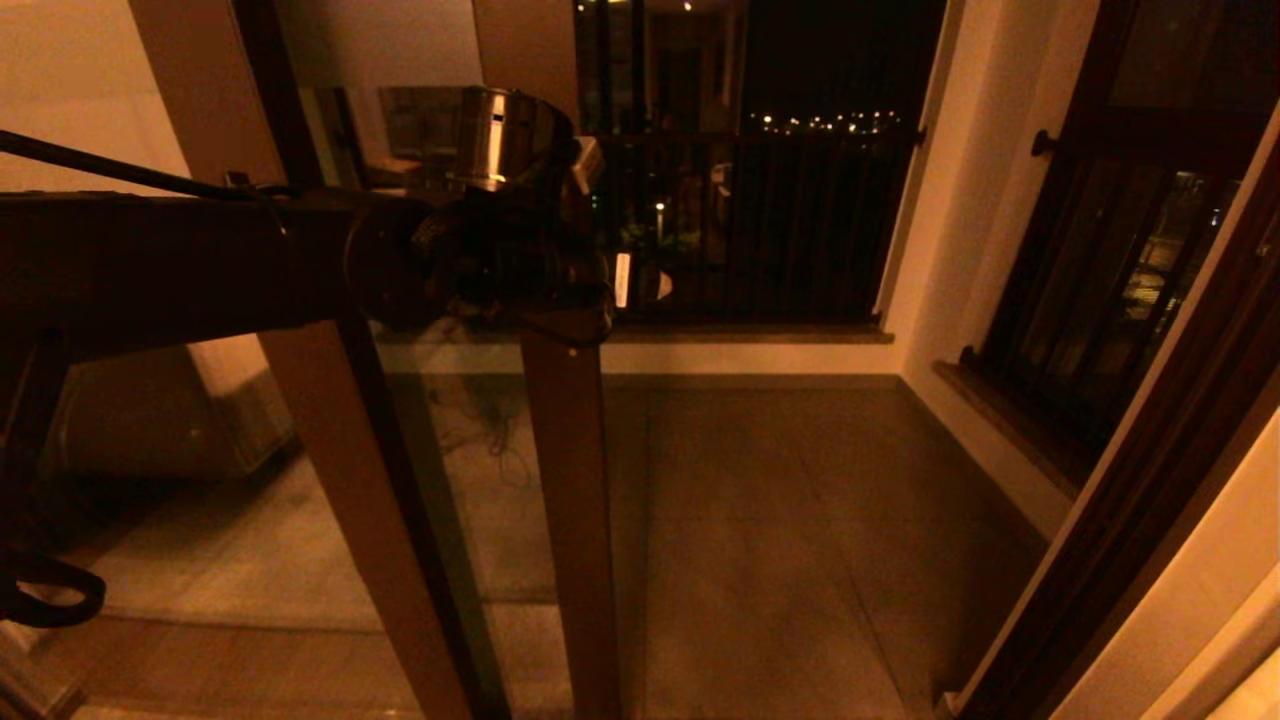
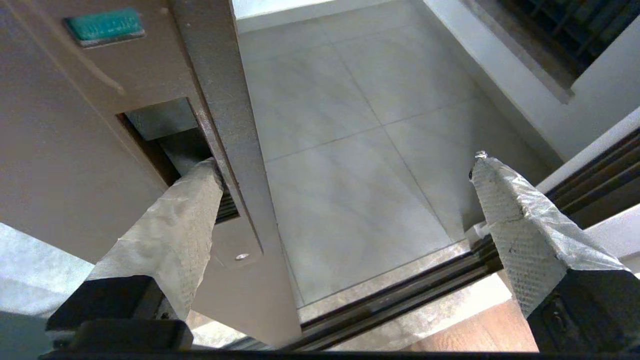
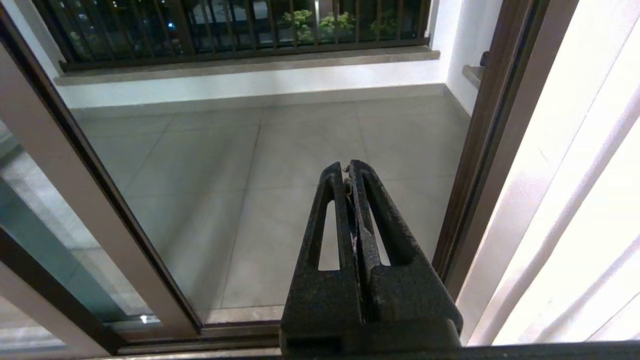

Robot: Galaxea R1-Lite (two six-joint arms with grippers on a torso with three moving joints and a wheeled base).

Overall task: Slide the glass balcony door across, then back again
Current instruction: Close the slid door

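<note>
The glass balcony door stands partly slid to the left; its brown stile (image 1: 565, 480) runs down the middle of the head view, with the doorway open to its right. My left arm reaches across from the left, and my left gripper (image 1: 575, 300) is at the stile's edge. In the left wrist view the left gripper (image 2: 345, 165) is open wide. One taped finger (image 2: 195, 200) is tucked into the recessed lock plate (image 2: 165, 125) on the stile (image 2: 220, 60); the other finger (image 2: 505, 210) hangs free over the opening. My right gripper (image 3: 348, 167) is shut and empty, low before the doorway.
Grey balcony tiles (image 1: 760, 520) lie beyond the dark floor track (image 2: 400, 295). A barred railing (image 1: 760, 220) closes the far side and a dark barred window (image 1: 1110, 300) the right wall. The brown door jamb (image 3: 480, 150) and a pale curtain (image 3: 575, 200) stand at the right.
</note>
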